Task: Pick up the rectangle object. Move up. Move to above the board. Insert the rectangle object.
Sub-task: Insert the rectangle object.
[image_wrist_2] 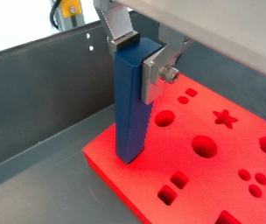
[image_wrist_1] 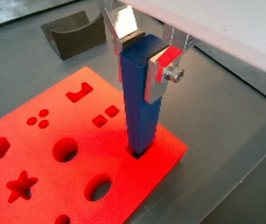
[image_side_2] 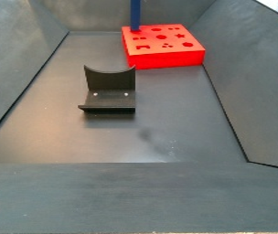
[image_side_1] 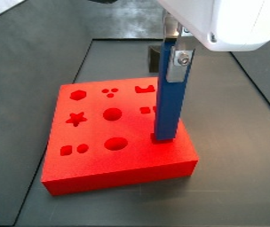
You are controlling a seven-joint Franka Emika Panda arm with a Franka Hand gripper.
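The tool [image_wrist_1: 145,54] stands over the near corner of the red board [image_wrist_1: 36,144], its two silver fingers [image_wrist_1: 164,68] closed on the upper end of the blue bar [image_wrist_1: 142,105]. The bar hangs upright, and in both wrist views its lower end meets the board's top right at the edge strip, where a dark slot shows at its foot. In a side view the bar [image_side_1: 170,111] stands straight on the board [image_side_1: 114,173], close to the right-hand edge, with the tool [image_side_1: 177,49] gripping it from above.

Judging by this, the pick-up, the lift and the move to the board are done. The insertion looks begun: the bar's tip seems to sit at or just inside the slot, but most of its length is above the surface, so it is far from seated. How deep the tip has gone cannot be told from these views.

What is left is to press the bar straight down until it is home, then let go and lift away.

The other holes in the board (star, circles, squares, hexagon) are empty. The dark bracket fixture [image_side_2: 107,90] stands on the floor well apart from the board [image_side_2: 178,53], playing no part here.
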